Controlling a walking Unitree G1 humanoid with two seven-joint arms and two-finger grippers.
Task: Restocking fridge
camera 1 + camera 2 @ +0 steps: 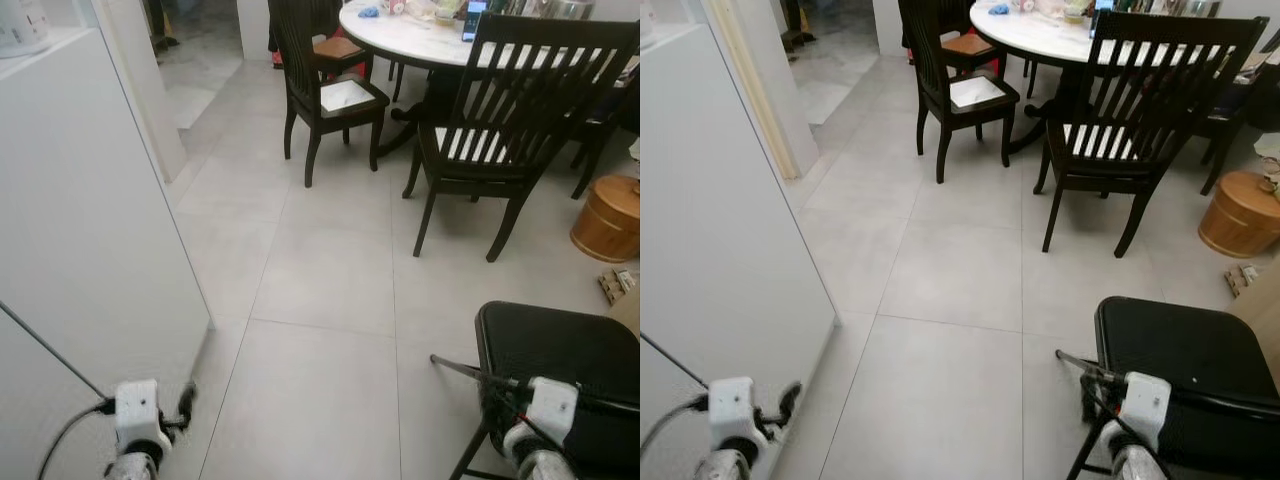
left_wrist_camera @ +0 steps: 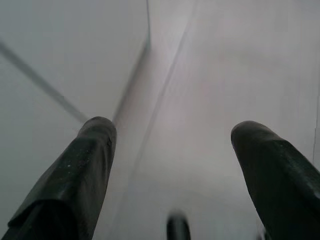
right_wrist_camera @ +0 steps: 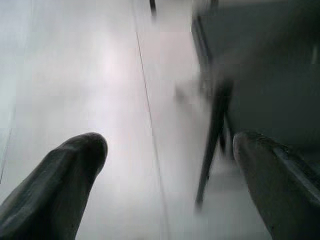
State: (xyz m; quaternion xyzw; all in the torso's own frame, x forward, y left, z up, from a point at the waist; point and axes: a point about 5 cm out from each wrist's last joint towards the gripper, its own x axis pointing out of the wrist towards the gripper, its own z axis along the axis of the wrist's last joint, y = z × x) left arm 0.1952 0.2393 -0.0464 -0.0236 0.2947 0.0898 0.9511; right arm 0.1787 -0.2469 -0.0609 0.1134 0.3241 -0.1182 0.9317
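Hanging low, your left gripper (image 2: 170, 150) sits spread and empty beside the tall white fridge panel (image 1: 90, 230). Your right gripper (image 3: 170, 155), likewise spread, hovers by the black folding chair (image 1: 560, 350) over grey floor tiles (image 1: 320, 330).

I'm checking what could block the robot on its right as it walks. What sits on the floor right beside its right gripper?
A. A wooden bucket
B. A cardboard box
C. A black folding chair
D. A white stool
C: the black folding chair stands on the tiled floor close by the right gripper, whose fingers are apart with nothing between them; its thin leg shows in the right wrist view.
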